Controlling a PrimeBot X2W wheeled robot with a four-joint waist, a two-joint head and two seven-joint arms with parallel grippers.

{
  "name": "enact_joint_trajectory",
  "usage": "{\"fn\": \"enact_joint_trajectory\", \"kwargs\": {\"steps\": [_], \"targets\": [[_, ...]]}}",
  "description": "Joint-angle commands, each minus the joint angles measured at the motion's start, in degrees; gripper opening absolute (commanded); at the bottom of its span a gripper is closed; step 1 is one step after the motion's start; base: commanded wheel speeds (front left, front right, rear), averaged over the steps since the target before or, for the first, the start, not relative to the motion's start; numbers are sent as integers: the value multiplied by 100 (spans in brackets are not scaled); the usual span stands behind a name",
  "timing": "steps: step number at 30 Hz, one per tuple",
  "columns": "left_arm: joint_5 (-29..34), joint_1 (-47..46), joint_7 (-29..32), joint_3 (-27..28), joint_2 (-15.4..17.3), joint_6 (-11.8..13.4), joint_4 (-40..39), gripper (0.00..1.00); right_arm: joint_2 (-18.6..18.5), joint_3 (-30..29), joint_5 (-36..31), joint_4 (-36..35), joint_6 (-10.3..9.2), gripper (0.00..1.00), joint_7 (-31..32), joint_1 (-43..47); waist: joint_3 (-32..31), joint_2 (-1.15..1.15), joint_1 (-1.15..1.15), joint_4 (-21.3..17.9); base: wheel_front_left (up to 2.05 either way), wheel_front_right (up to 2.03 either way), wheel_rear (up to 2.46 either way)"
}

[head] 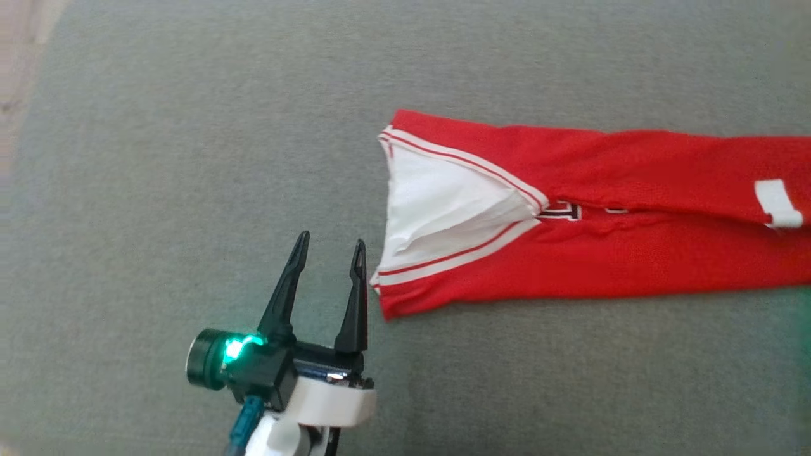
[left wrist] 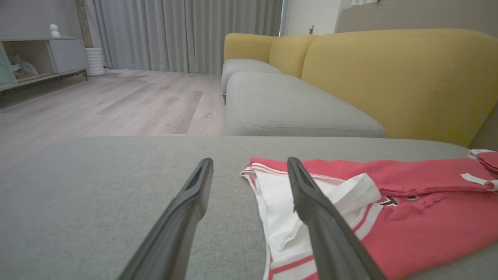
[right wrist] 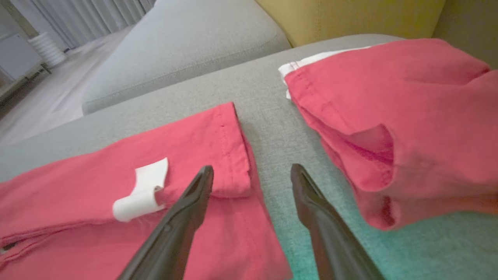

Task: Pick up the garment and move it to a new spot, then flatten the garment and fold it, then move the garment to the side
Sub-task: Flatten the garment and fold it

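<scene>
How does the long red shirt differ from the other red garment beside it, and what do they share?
The long shirt lies flat, folded into a strip; the other garment sits bunched and puffed up. The shirt shows a loose white tag on top; the other garment shows white only at its far edge. Both are red and rest on the grey cushion, apart, with bare cushion between them.
</scene>
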Motion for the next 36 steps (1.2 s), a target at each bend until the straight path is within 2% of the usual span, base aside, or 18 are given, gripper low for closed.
{"fn": "enact_joint_trajectory", "kwargs": {"steps": [1, 6, 7, 8, 9, 10, 16, 20, 24, 28, 30, 33, 35, 36], "targets": [[139, 16, -47, 299, -60, -69, -197, 100, -181, -49, -119, 29, -4, 100, 58, -114, -37, 0, 0, 157, 0, 0, 0], [488, 268, -47, 595, -370, -401, -103, 100, -97, -249, -297, 693, -4, 100, 724, -261, -66, 0, 0, 355, 0, 0, 0], [545, 292, -47, 652, -415, -445, -91, 100, -80, -246, -281, 744, -4, 93, 867, -249, -69, 0, 0, 384, 0, 0, 0], [602, 316, -47, 707, -453, -483, -85, 100, -64, -231, -245, 764, -4, 56, 1003, -227, -73, 0, 0, 401, 0, 0, 0], [650, 341, -47, 761, -487, -515, -84, 100, -53, -204, -192, 740, -4, 15, 1111, -198, -76, 0, 0, 411, 0, 0, 0], [685, 368, -47, 819, -517, -545, -87, 100, -42, -186, -130, 680, -4, 0, 1170, -167, -78, 0, 0, 412, 0, 0, 0], [841, 468, -47, 1106, -603, -681, -98, 100, -218, -238, -59, 350, -4, 0, 999, -79, -101, 0, 0, 276, 0, 0, 0], [960, 497, -47, 1302, -632, -790, -87, 100, -483, -335, -43, 168, -4, 0, 915, -102, -161, 0, 0, 68, 0, 0, 0], [1075, 526, -47, 1448, -646, -895, -70, 100, -827, -411, 9, -109, -4, 0, 1057, -183, -219, 0, 0, -166, 0, 0, 0], [1158, 549, -47, 1543, -656, -984, -35, 100, -1008, -393, 125, -750, -4, 0, 1414, -314, -271, 0, 0, -352, 0, 0, 0], [1188, 558, -47, 1572, -661, -1016, -16, 100, -956, -357, 218, -1239, -4, 0, 1588, -373, -295, 0, 0, -409, 0, 0, 0], [1203, 565, -47, 1591, -669, -1052, 7, 100, -688, -276, 285, -2097, -4, 0, 1838, -449, -333, 0, 0, -458, 0, 0, 0], [1203, 561, -47, 1576, -673, -1075, 32, 100, -432, -166, 271, -2706, -4, 0, 2014, -420, -363, 0, 0, -452, 0, 0, 0], [1193, 551, -47, 1550, -677, -1096, 56, 100, -173, -2, 203, -3291, -4, 0, 2216, -350, -393, 0, 0, -409, 0, 0, 0]]}}
